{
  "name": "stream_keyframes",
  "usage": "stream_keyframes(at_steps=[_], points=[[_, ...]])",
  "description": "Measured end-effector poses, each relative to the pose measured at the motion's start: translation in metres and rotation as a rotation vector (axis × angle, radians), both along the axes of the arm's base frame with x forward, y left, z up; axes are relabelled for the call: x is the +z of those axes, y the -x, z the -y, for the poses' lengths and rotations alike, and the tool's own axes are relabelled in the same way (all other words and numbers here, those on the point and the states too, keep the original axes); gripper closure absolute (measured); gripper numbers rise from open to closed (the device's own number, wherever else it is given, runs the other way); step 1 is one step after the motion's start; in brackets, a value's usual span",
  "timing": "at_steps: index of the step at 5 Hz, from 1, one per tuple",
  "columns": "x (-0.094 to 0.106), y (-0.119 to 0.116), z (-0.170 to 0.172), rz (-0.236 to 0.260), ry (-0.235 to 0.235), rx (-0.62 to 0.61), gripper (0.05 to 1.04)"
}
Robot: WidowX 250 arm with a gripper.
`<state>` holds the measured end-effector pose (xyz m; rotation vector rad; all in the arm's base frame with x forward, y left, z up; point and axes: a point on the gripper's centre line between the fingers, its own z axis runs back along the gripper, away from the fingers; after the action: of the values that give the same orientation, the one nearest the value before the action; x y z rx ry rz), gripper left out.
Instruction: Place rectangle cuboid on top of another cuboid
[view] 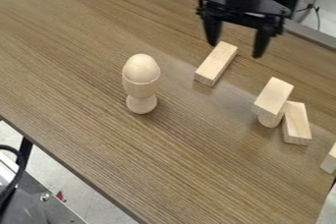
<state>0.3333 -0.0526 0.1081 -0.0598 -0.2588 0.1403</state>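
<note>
The black gripper [236, 50] hangs near the top edge, right of centre, with its two fingers spread wide and nothing between them. Just below it, a light wooden cuboid [216, 64] lies flat on the table. To the lower right, a second cuboid [273, 96] is raised on a small rounded wooden piece [270, 120]. Right beside that piece is a third cuboid [297, 124]; whether it touches the raised one, I cannot tell. Part of another wooden block [330, 160] shows at the right edge.
A wooden egg [142, 68] sits upright in a wooden egg cup [141, 93], left of the cuboids. The brown table [85, 80] has its front edge running diagonally at lower left. Dark equipment and cables stand behind the far edge.
</note>
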Motion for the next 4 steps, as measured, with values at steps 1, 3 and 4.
stream_keyframes(at_steps=[1, 3, 4], points=[[0.002, -0.004, 0.023, 0.007, 0.003, -0.098, 0.091], [-0.011, -0.006, 0.079, -0.081, -0.030, -0.286, 0.091], [-0.024, -0.011, 0.082, -0.110, -0.055, -0.264, 0.091]])
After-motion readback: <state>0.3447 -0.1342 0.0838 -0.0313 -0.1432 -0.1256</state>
